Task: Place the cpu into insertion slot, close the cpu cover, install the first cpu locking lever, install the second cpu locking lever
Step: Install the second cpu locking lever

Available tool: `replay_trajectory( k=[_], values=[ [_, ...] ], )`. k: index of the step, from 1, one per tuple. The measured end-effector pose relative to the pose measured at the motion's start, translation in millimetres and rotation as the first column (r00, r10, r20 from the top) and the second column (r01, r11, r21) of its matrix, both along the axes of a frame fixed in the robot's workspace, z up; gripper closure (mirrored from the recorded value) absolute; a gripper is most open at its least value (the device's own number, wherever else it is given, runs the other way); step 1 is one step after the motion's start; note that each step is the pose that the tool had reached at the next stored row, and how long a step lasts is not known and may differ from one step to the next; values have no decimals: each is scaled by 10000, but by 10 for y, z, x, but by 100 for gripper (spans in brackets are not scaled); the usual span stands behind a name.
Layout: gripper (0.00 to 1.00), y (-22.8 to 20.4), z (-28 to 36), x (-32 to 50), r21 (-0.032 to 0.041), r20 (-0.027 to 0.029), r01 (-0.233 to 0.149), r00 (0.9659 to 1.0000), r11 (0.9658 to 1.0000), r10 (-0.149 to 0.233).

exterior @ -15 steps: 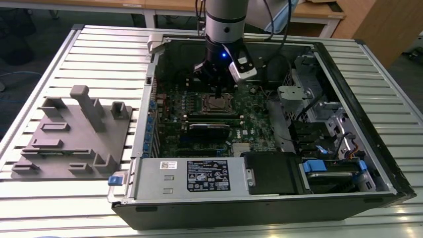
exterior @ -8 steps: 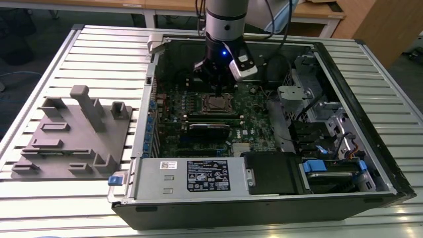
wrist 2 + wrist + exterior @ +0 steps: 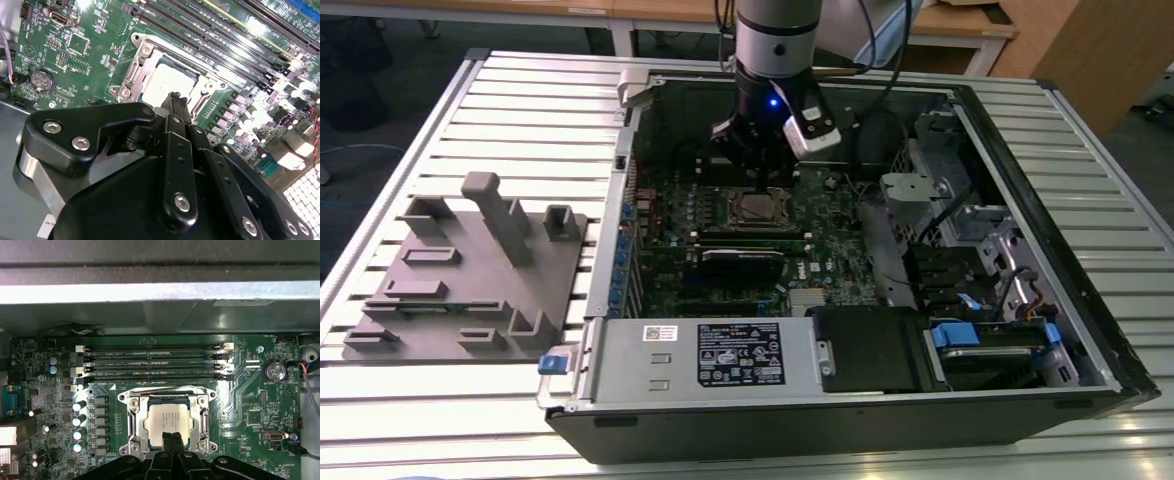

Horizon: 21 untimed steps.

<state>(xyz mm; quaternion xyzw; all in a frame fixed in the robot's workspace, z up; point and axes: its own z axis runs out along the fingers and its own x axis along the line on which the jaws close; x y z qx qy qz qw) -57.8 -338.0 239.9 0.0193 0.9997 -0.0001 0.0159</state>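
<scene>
Over the green board | we found the black gripper [image 3: 171,439] with fingers pressed together, empty | the flat silver-tan square cpu [image 3: 168,421] lay seated in the silvery-framed insertion slot [image 3: 134,416], directly beneath its tips.

From my exterior view, the gripper [image 3: 765,178] hides the far edge of the insertion slot [image 3: 758,208]. In the first wrist view its fingers [image 3: 171,446] cover the cpu [image 3: 169,421] edge; whether they touch it, I cannot tell.
</scene>
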Motion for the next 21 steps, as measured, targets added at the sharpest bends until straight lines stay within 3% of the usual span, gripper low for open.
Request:
replay_trajectory(
  k=[12,16,17,18,21],
  values=[
    [89,-12,4,0,-2,-1,-1,10000,10000,1],
    [89,-42,3,0,-1,0,1,10000,10000,-1],
    [89,-74,4,0,-1,-1,0,10000,10000,0],
    [89,-82,39,0,-3,-2,0,10000,10000,0],
    [89,-82,45,0,-2,-1,0,10000,10000,0]
  ],
)
